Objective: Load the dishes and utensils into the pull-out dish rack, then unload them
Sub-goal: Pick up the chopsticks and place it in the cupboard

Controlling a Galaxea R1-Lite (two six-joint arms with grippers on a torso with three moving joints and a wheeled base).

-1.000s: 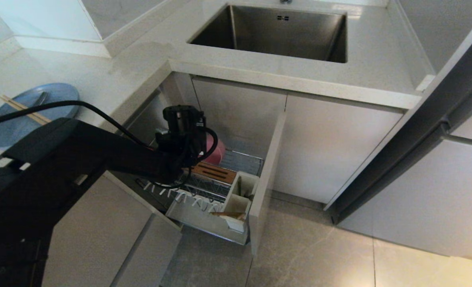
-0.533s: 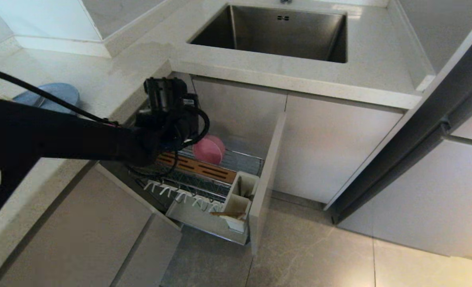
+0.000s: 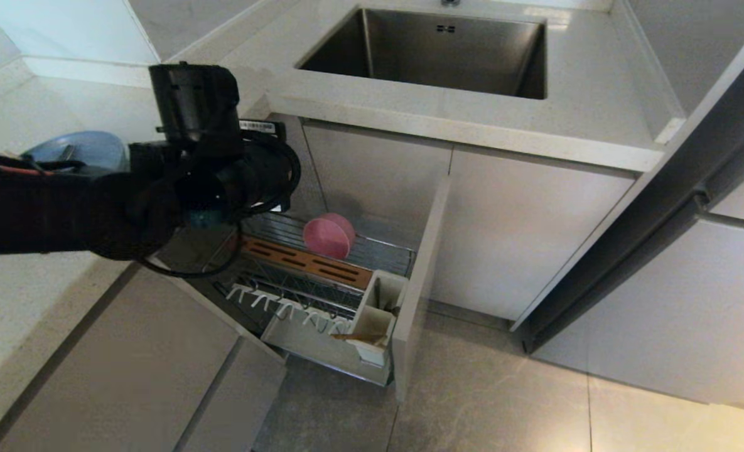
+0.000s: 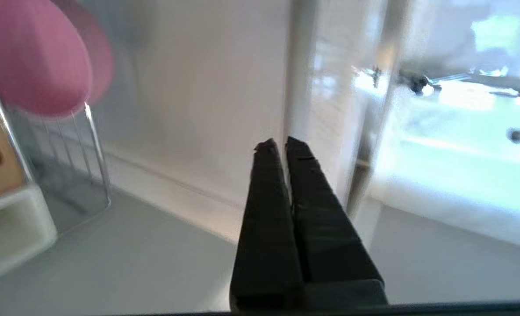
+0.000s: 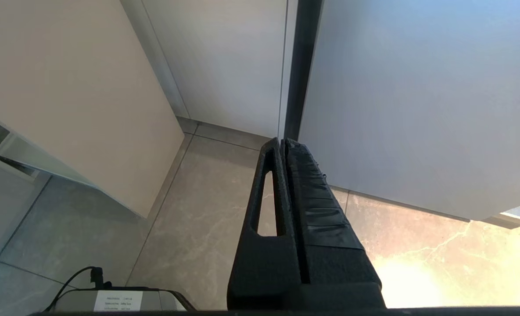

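Note:
The pink bowl (image 3: 329, 236) stands on edge at the back of the pull-out dish rack (image 3: 346, 248), beside its brown slotted strip (image 3: 309, 263). The bowl (image 4: 31, 61) also shows in the left wrist view. My left gripper (image 4: 277, 144) is shut and empty, raised above the rack's left side, with its wrist (image 3: 196, 113) level with the counter edge. The light-blue plate (image 3: 92, 149) lies on the counter behind my arm, with a slim grey utensil (image 3: 66, 152) on it. The chopsticks are hidden by the arm. My right gripper (image 5: 283, 142) hangs shut over the floor.
The rack's beige front panel (image 3: 419, 282) stands out into the floor space, with the white utensil cup (image 3: 378, 307) and white prongs (image 3: 284, 307) behind it. The steel sink (image 3: 434, 50) is set in the counter above. A tall grey cabinet front (image 3: 692, 207) stands at the right.
My left arm has lifted out of the rack and swung up and left toward the counter. It left the pink bowl standing in the rack, and its jaws have shut.

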